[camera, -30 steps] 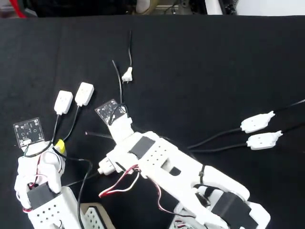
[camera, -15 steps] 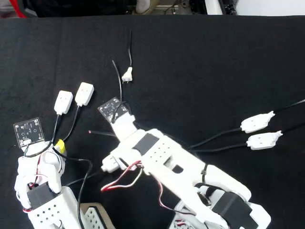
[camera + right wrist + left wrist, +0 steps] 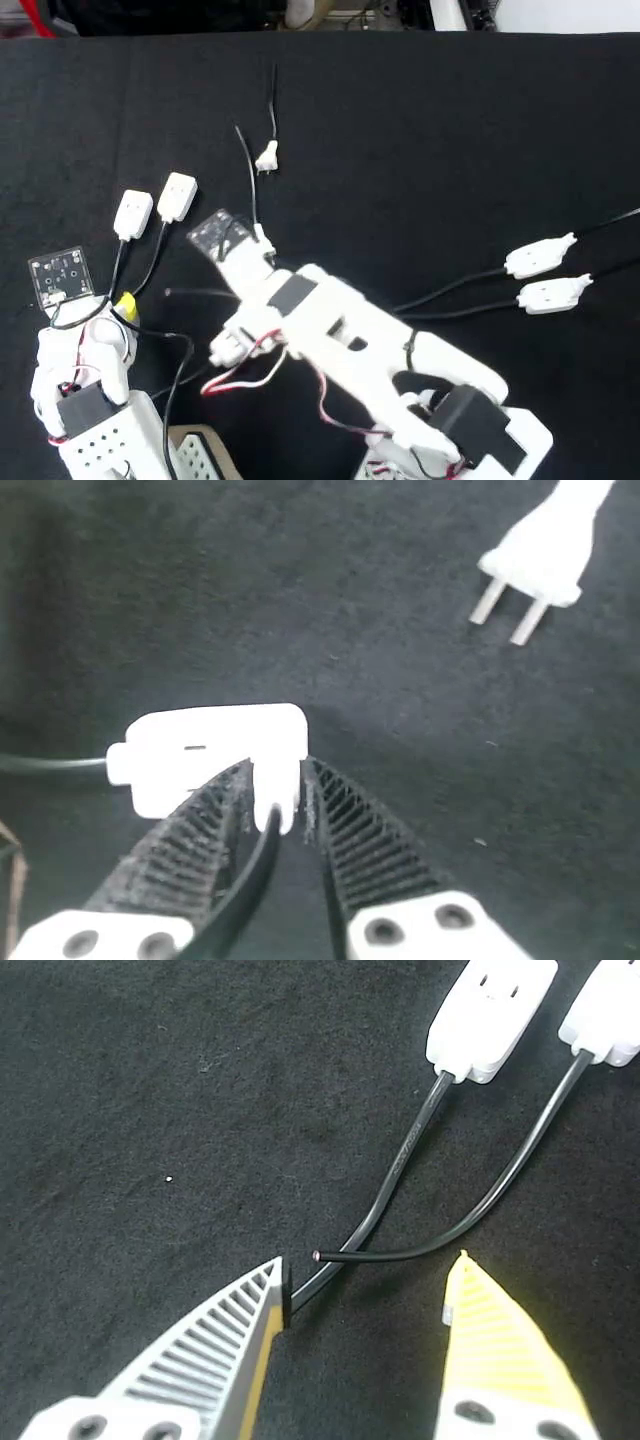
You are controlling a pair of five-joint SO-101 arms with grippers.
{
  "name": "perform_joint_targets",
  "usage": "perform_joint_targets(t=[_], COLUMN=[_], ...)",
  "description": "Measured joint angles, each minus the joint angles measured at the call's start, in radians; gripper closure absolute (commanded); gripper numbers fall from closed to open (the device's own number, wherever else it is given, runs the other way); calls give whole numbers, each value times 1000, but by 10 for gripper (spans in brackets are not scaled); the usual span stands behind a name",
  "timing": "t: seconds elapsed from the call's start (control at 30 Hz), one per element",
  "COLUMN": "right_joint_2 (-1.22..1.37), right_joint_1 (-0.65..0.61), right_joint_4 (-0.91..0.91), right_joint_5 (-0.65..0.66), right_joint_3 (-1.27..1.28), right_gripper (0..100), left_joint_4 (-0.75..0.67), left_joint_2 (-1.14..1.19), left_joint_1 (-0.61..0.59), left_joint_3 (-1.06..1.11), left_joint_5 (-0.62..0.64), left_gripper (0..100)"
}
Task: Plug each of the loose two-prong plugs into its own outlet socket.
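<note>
Presently, item one: the right end effector (image 3: 278, 772), clamped on the held plug (image 3: 205, 748), whose cable trails back between the fingers. Change over the last second: the arm swings this end effector, plug included, toward the left edge. It now stands closer to the inner left socket (image 3: 177, 196) and the outer left socket (image 3: 132, 213). The plug is already joined to a white socket of its own at the fingertips. Judged meaning: the carry is under way and insertion is already done. Item two: the loose plug (image 3: 267, 157), prongs bare, lies unmoved between the held plug and the far edge, still to be dealt with. Item three: the farther right socket (image 3: 540, 257) and the nearer right socket (image 3: 552, 293) lie side by side near the right edge, both unoccupied and unchanged. Item four: the left end effector (image 3: 368, 1258), its two tips spread apart and holding nothing, sits by the near left corner over the crossing cables of the left sockets, with no shift seen. Markings: the right wrist card (image 3: 215, 232) and the left wrist card (image 3: 60, 275) are square and dotted. No words, brand or label can be read anywhere.
</note>
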Motion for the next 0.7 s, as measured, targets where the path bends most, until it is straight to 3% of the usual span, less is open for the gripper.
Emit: perform_joint_targets(t=[0.17, 0.37, 0.57, 0.7], right_joint_2=[-55, -91, -38, 63], right_joint_1=[195, 572, 1031, 1238], right_joint_4=[80, 104, -97, -210], right_joint_5=[133, 364, 680, 818], right_joint_3=[5, 23, 6, -60], right_gripper=[987, 987, 986, 986], left_joint_4=[0, 0, 0, 0], left_joint_2=[0, 0, 0, 0], left_joint_1=[0, 0, 0, 0], left_joint_3=[0, 0, 0, 0], left_joint_5=[0, 0, 0, 0], left_gripper=[741, 741, 741, 741])
